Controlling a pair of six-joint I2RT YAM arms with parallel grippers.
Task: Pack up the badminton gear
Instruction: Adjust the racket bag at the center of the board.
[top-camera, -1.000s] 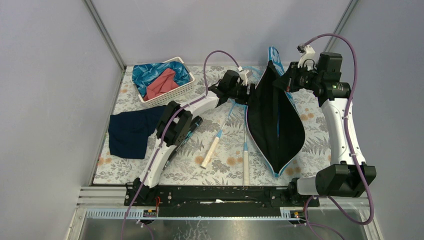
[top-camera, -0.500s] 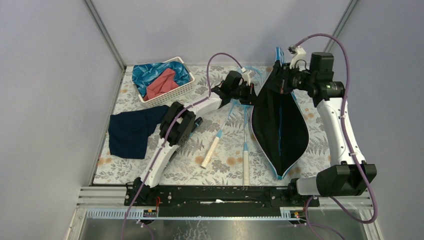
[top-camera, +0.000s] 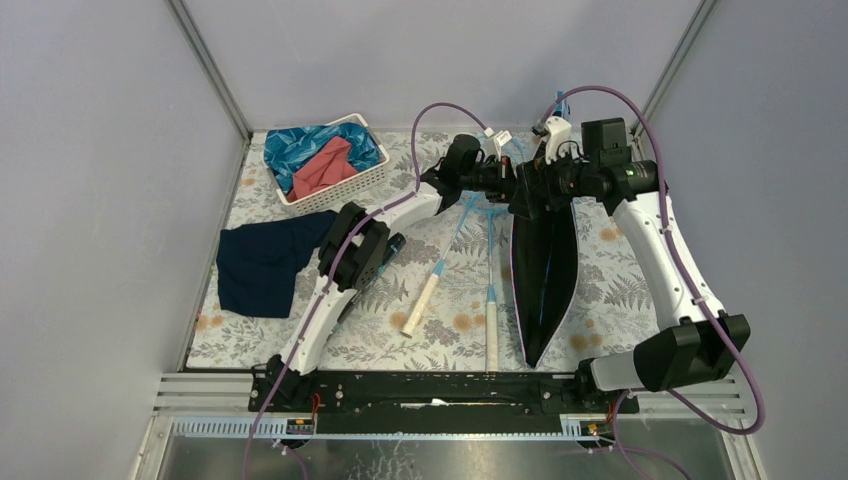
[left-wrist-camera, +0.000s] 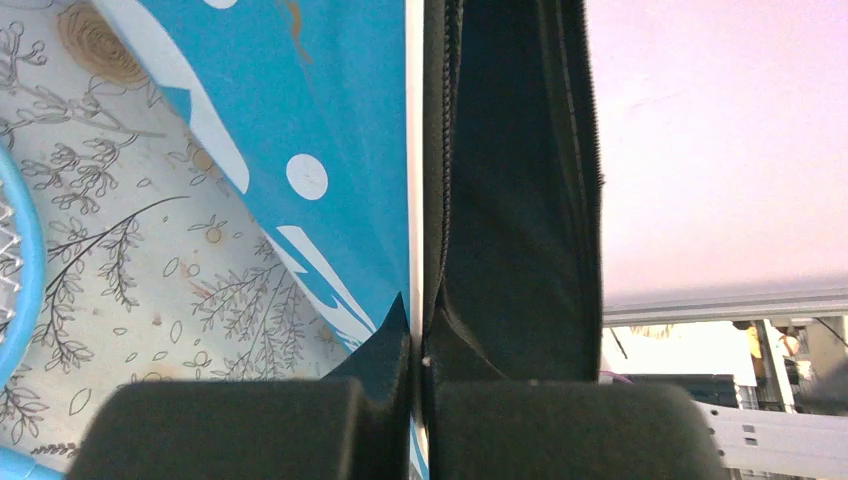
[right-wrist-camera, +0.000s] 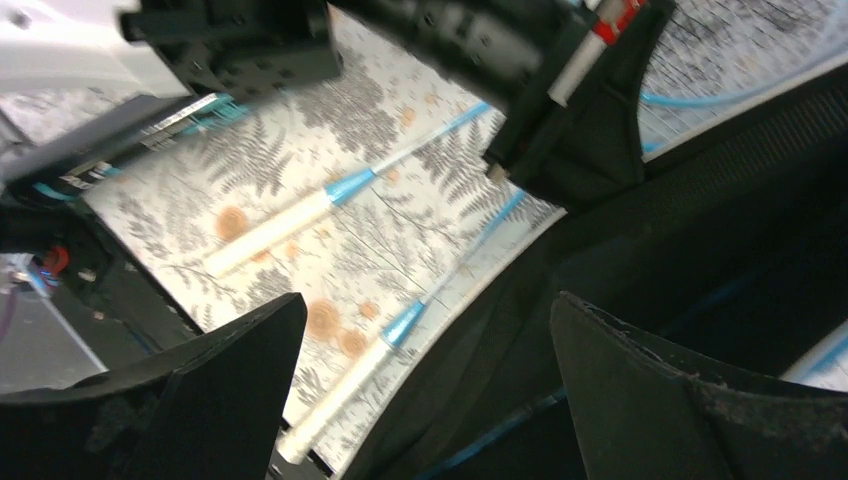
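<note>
The blue racket bag stands on its edge at the middle right, its black lining showing through a narrow mouth. My left gripper is shut on the bag's upper rim; in the left wrist view its jaws pinch the seam between the blue outer side and the black lining. Just to the right, my right gripper stands open over the bag's mouth, with nothing between its fingers. Two light-blue rackets with white handles lie left of the bag. A black tube shows partly under the left arm.
A white basket with blue and red cloths sits at the back left. A navy cloth lies at the left. Grey walls enclose the patterned table, and the black arm rail runs along the near edge.
My left gripper shut on the bag's rim. My right gripper opened, let go of the bag's right edge and swung left towards the left gripper. The bag's mouth narrowed.
</note>
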